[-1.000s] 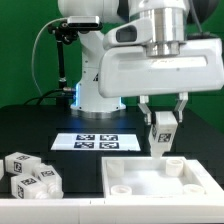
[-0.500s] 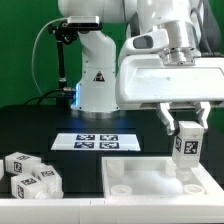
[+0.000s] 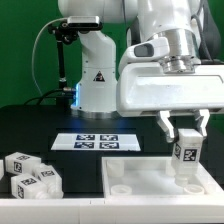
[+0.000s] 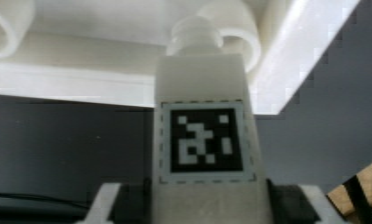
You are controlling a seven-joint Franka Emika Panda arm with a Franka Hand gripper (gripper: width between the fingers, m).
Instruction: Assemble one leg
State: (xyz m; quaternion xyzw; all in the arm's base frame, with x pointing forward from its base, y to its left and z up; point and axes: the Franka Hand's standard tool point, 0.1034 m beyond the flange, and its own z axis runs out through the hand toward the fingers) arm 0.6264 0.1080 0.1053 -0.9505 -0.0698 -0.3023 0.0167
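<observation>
The two-finger gripper [image 3: 185, 138] is clamped on the leg [image 3: 185, 158] — a small white rectangular plastic block with a black-and-white square tag facing the exterior camera. It's held upright on the exterior view's right, with the fingers pinching its upper part from either side. Its lower end sits over the near right corner of the large flat white tray-like panel [image 3: 135, 192], right at the raised round hole there. I can't tell if it's touching or just above. The panel's near and right edges are close to the leg, while the panel's middle is open.

In the wrist view the leg [image 4: 204, 110] runs straight away from the camera with its tag [image 4: 204, 137] square-on. Its narrow tip lines up with the curved rim of the corner hole [image 4: 240, 42].

A cluster of loose white tagged blocks [image 3: 30, 175] sits at the near left, apart from the panel's left edge. The thin white marker board [image 3: 98, 141] lies farther back on the black table [image 3: 35, 125] — there's a strip of bare table between it and the panel.
</observation>
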